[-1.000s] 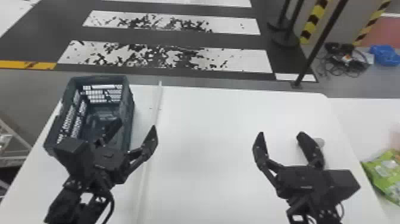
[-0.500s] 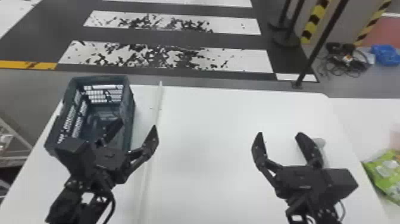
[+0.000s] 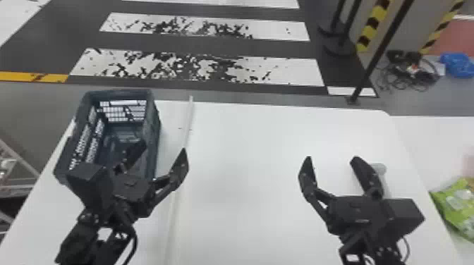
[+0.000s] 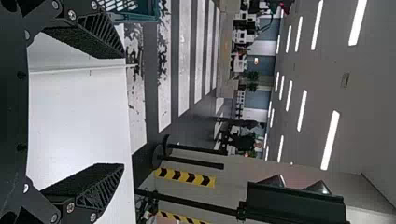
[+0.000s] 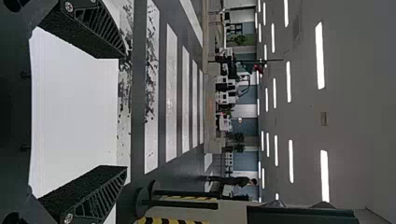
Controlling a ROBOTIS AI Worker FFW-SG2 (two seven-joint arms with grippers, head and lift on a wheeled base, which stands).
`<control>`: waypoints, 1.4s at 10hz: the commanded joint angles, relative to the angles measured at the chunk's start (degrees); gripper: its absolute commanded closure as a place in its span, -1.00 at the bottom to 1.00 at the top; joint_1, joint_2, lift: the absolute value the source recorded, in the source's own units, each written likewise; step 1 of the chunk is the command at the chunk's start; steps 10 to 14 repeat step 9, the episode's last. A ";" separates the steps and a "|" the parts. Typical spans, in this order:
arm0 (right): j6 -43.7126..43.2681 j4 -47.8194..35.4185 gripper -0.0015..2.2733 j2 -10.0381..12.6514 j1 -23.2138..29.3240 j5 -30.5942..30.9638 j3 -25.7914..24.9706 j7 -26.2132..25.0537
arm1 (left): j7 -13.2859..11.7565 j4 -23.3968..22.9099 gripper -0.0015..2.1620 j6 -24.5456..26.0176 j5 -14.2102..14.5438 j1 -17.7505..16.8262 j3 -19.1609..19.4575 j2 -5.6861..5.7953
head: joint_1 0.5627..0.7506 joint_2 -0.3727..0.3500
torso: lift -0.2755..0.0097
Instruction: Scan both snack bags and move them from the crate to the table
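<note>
Green plastic snack bag (image 3: pixel 458 208) lies right of the black two-fingered right gripper (image 3: pixel 331 158), the nearer one; it and the matching left gripper (image 3: pixel 163 147) gape empty.

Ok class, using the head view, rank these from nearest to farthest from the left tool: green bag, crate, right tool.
1. Crate, on the left, right by the left tool.
2. Right tool, right of centre.
3. Green bag, far right.

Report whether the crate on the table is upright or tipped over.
Upright: the crate stands with its open top facing up, and the head view looks down past its latticed walls to the floor inside.
</note>
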 commanded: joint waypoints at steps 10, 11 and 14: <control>0.00 0.04 -0.93 0.00 -0.09 0.00 0.09 -0.09 | 0.22 -0.07 -0.83 0.00 0.00 -0.09 -0.09 0.00 | 0.41 -0.07 | 0.69; 0.00 0.04 -0.93 0.00 -0.09 0.00 0.09 -0.09 | 0.22 -0.07 -0.83 0.00 0.00 -0.09 -0.09 0.00 | 0.41 -0.07 | 0.69; 0.00 0.04 -0.93 0.00 -0.09 0.00 0.09 -0.09 | 0.22 -0.07 -0.83 0.00 0.00 -0.09 -0.09 0.00 | 0.41 -0.07 | 0.69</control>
